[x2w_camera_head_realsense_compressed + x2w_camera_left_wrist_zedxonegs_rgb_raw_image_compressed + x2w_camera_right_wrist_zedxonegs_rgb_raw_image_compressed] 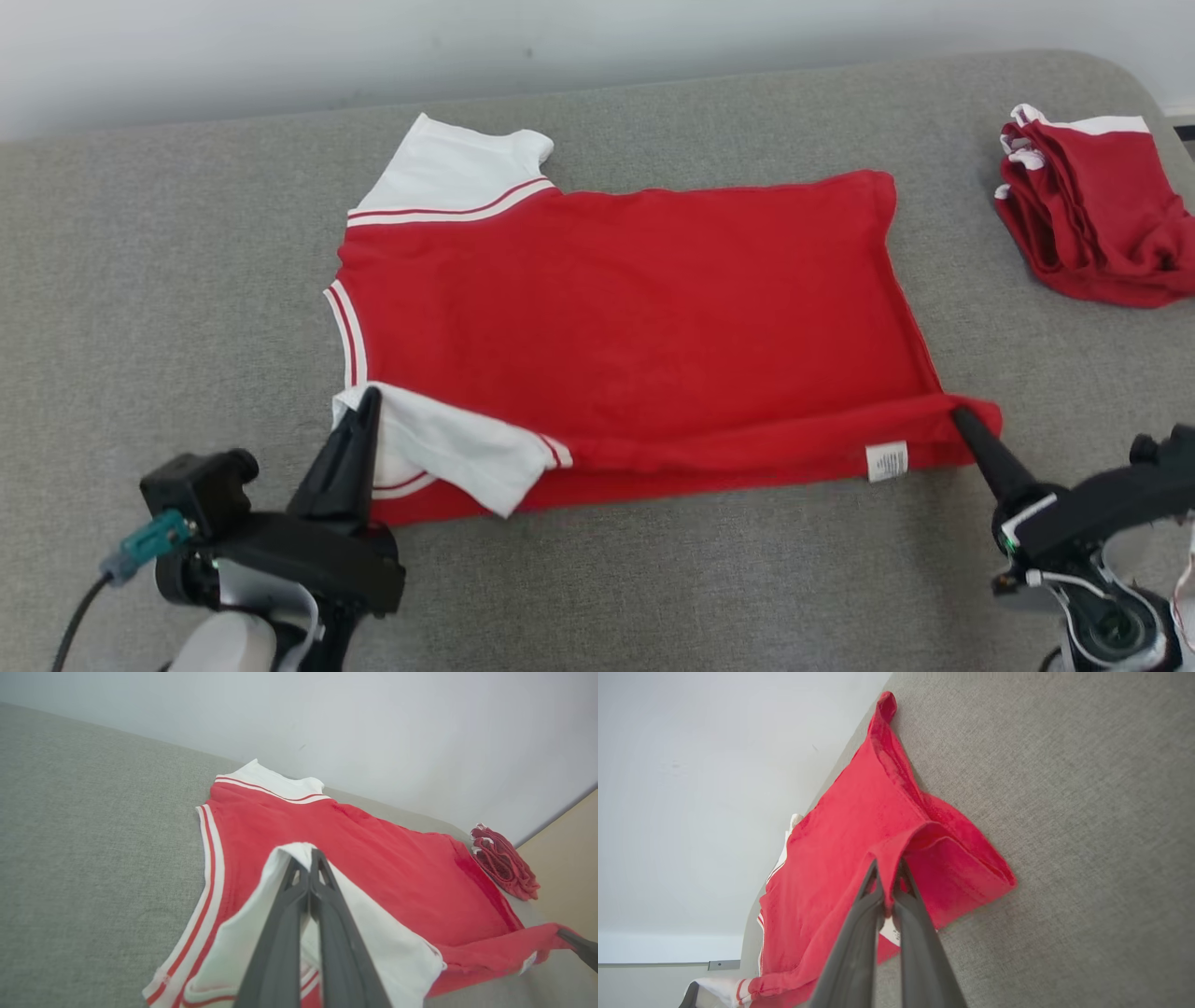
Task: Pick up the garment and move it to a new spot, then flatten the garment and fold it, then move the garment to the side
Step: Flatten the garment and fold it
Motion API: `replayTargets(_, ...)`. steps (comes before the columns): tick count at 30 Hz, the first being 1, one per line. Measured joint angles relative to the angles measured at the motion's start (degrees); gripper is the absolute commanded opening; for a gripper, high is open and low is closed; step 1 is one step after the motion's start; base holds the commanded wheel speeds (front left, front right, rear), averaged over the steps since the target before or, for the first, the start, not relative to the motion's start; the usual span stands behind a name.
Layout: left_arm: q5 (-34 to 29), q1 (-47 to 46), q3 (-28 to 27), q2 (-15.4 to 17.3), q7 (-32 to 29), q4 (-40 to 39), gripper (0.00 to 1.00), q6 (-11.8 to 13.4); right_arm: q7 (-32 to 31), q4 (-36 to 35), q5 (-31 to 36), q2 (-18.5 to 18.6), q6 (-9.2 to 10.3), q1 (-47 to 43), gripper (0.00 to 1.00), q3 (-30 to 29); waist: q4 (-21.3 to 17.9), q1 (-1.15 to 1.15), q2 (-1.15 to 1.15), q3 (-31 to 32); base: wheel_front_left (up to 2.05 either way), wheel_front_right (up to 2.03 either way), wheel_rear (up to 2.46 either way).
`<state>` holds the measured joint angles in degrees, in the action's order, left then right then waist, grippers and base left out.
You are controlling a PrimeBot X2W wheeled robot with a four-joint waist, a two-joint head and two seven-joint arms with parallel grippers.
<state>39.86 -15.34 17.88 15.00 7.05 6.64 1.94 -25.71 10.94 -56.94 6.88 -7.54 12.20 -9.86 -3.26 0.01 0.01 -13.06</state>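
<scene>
**A:** ok so how far along is this? the red shirt (625,317) looks pretty flat to me. it's spread sideways in the middle of the grey cushion (653,579), collar to the left, hem to the right.

**B:** yeah, I'd say the move and the flattening are basically done and the fold is just starting. the left claw (371,394) is clenched on the near white sleeve (457,448). the right claw (960,417) is pinched on the near hem corner, just beside the little white label (886,461). the whole near edge is lifted and rolled a bit over the body of the shirt.

**A:** so first fold, near side going over toward the far side?

**B:** that's my guess. the far sleeve (448,168) lies flat, so nothing looks folded from that side yet. after this there's probably at least one more fold, then shifting it off to the side.

**A:** and the red bundle (1092,215) at the far right?

**B:** looks like another folded shirt, well apart from this one. maybe the finished one ends up near it, can't say for sure.
</scene>
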Motion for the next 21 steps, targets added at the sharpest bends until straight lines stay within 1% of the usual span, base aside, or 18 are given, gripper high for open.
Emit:
replayTargets(4, 0.1, -3.2, -0.2, 0.1, 0.1, 4.8, 0.00, -1.1, 0.0, 2.5, 3.1, -0.7, 0.00, 4.1, 0.00, -0.1, -0.4, 0.00, 0.00, -0.3, 0.00, 0.00, 0.00)
replayTargets(5, 0.1, -3.8, -0.2, 0.1, 0.4, 5.9, 0.00, -1.5, 0.2, 3.0, 3.6, -0.9, 0.00, 4.8, 0.11, 0.0, -0.4, 0.00, 0.00, -0.3, 0.00, 0.00, 0.00)
replayTargets(6, 0.1, -4.5, 0.0, 0.0, 0.6, 7.0, 0.00, -1.5, 0.7, 3.4, 4.2, -1.0, 0.00, 5.4, 0.51, 0.3, -0.4, 0.00, 0.00, -0.3, 0.00, 0.00, 0.00)
replayTargets(7, 0.0, -5.0, -0.1, 0.0, 1.2, 8.0, 0.43, -1.5, 1.2, 3.6, 4.9, -1.0, 0.00, 5.8, 1.00, 0.7, -0.3, 0.00, 0.00, -0.3, 0.00, 0.00, 0.00)
replayTargets(8, -0.1, -5.6, -0.1, -0.1, 1.8, 8.9, 1.00, -1.5, 1.7, 4.0, 5.7, -1.0, 0.00, 6.2, 1.00, 1.1, -0.2, 0.00, 0.00, -0.2, 0.00, 0.00, 0.00)
replayTargets(10, -0.9, -6.3, 0.2, -0.2, 2.8, 10.7, 1.00, -1.8, 3.2, 4.1, 7.5, -0.3, 0.00, 6.5, 1.00, 2.7, -0.1, 0.00, 0.00, 0.0, 0.00, 0.00, 0.00)
replayTargets(15, -1.6, -6.2, 0.4, -0.6, 5.3, 13.0, 1.00, -2.2, 8.8, 2.3, 11.4, 4.7, 0.00, 4.6, 1.00, 8.0, 0.5, 0.00, 0.00, 0.8, 0.00, 0.00, 0.00)
replayTargets(18, -2.4, -4.0, 0.2, -0.5, 6.3, 12.9, 1.00, -1.9, 12.3, 1.2, 13.3, 8.2, 0.00, 2.4, 1.00, 11.2, 0.7, 0.00, 0.00, 1.2, 0.00, 0.00, 0.00)
replayTargets(21, -3.2, -1.0, 0.1, -0.2, 7.0, 12.5, 1.00, -1.2, 15.7, 1.6, 14.7, 10.8, 0.00, 0.2, 1.00, 13.2, 0.7, -0.02, 0.00, 1.5, 0.00, 0.00, 0.00)
